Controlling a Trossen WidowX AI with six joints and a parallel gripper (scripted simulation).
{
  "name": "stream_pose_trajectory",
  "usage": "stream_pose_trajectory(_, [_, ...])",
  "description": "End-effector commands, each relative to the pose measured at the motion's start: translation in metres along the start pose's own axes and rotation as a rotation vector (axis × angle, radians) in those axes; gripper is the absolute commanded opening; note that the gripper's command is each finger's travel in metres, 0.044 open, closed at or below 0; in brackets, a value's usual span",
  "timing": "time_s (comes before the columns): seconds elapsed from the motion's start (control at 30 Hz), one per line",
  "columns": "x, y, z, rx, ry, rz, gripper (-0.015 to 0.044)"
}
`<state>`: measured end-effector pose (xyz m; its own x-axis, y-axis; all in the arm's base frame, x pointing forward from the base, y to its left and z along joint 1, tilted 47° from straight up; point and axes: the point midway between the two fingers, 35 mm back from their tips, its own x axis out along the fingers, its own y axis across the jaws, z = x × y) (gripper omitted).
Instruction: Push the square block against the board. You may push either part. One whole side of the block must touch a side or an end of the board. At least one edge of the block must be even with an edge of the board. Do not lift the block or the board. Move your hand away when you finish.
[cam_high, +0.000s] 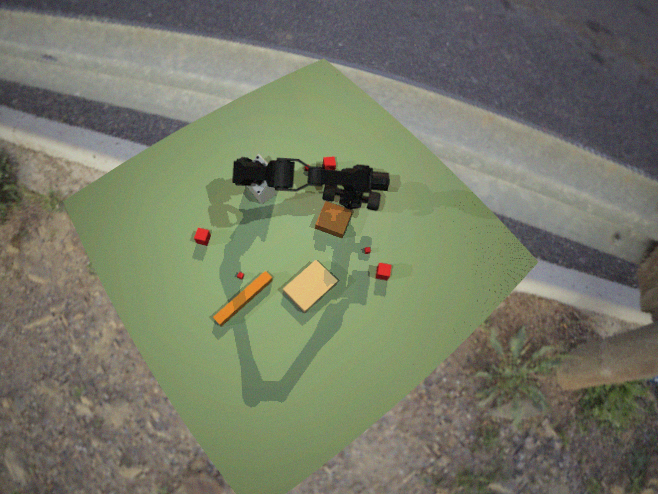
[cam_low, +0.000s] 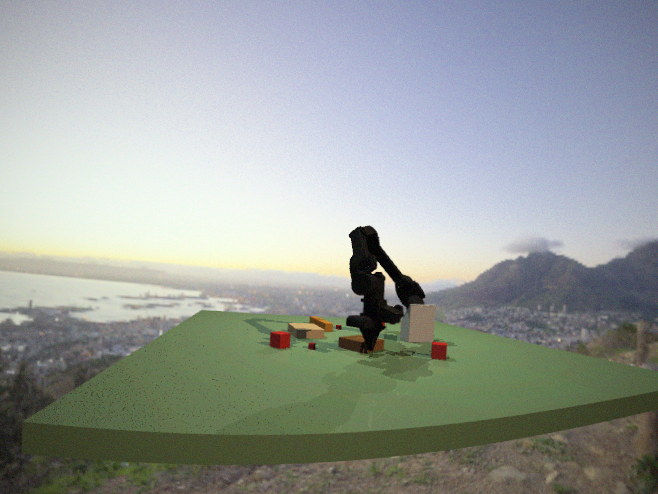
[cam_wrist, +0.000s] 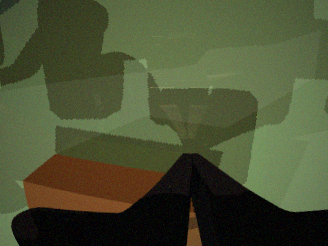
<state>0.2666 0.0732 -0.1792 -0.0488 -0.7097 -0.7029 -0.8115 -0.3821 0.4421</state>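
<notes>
The square block (cam_high: 333, 218) (cam_low: 351, 342) (cam_wrist: 100, 182) is brown and lies flat near the middle of the green table (cam_high: 159, 223). The board (cam_high: 242, 297) (cam_low: 321, 322) is a long orange bar, nearer the front left and well apart from the block. My gripper (cam_high: 349, 204) (cam_low: 368, 348) (cam_wrist: 190, 161) is shut with nothing between its fingers. Its tips point down, low at the block's far edge beside its right corner. In the wrist view the block lies just left of and below the fingertips. I cannot tell whether they touch.
A flat tan slab (cam_high: 309, 285) (cam_low: 305, 330) lies between the block and the board. Three red cubes (cam_high: 329, 162) (cam_high: 201, 236) (cam_high: 383, 270) and three tiny red ones (cam_high: 240, 274) (cam_high: 366, 249) are scattered around. The arm's pale base (cam_high: 261, 191) (cam_low: 418, 322) stands at the back.
</notes>
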Motion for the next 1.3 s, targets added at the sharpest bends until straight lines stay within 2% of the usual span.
stream_pose_trajectory(0.0, [0.0,0.001,-0.009,-0.001,0.006,0.002,0.0])
stream_pose_trajectory(1.0, [0.0,0.006,-0.057,-0.001,0.008,0.002,0.0])
stream_pose_trajectory(1.27, [0.0,0.005,-0.048,-0.001,0.007,0.002,0.0])
